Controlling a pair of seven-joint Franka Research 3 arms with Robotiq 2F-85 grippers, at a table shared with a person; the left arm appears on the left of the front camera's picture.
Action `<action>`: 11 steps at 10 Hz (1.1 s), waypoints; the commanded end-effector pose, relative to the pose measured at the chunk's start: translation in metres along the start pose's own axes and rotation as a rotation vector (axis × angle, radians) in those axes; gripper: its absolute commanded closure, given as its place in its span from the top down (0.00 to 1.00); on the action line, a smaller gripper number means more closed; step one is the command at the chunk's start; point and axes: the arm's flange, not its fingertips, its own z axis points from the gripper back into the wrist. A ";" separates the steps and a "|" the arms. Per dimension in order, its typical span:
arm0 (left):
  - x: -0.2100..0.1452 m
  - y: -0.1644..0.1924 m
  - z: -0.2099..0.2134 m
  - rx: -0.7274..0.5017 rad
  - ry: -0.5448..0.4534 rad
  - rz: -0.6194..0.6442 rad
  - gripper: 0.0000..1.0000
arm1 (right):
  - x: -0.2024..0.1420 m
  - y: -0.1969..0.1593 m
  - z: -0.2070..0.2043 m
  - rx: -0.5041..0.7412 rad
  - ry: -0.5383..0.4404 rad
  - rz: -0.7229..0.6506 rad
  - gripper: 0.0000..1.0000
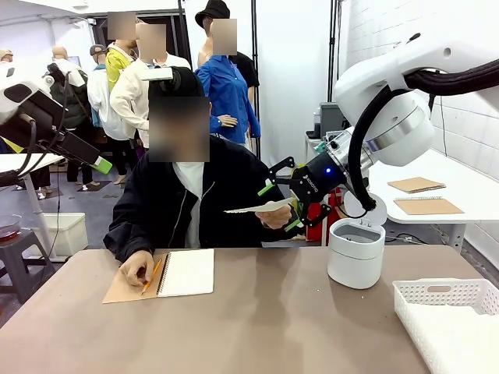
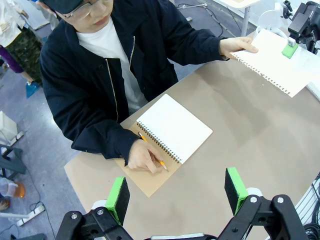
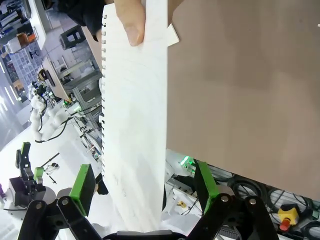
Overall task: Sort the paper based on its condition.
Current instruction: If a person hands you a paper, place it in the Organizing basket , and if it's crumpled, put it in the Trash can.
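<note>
A person's hand (image 1: 274,217) holds out a flat white sheet of paper (image 1: 256,207) above the far side of the table. Its torn spiral-hole edge shows in the left wrist view (image 2: 280,57). My right gripper (image 1: 285,204) is open, with one finger on each side of the sheet. In the right wrist view the paper (image 3: 135,125) runs between my green pads (image 3: 82,182) without being clamped, and a thumb (image 3: 131,20) pinches its far end. My left gripper (image 2: 176,195) is open and empty, raised high over the table's left side (image 1: 100,164).
A spiral notebook (image 1: 185,273) lies open before the person, whose other hand (image 2: 145,157) holds a pencil on it. A white bin (image 1: 355,253) with its lid up stands at centre right. A white basket (image 1: 448,312) sits at the near right. Brown pads (image 1: 417,185) lie on a side table.
</note>
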 end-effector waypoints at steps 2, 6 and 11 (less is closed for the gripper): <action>0.000 0.001 0.001 0.004 -0.006 0.001 1.00 | 0.006 -0.005 0.007 0.017 -0.045 0.016 0.66; 0.000 0.001 0.001 0.004 -0.006 0.001 1.00 | 0.010 -0.004 0.010 0.034 -0.041 0.012 0.00; 0.000 0.001 0.001 0.004 -0.006 0.001 1.00 | 0.009 0.000 0.014 0.055 -0.040 0.019 0.00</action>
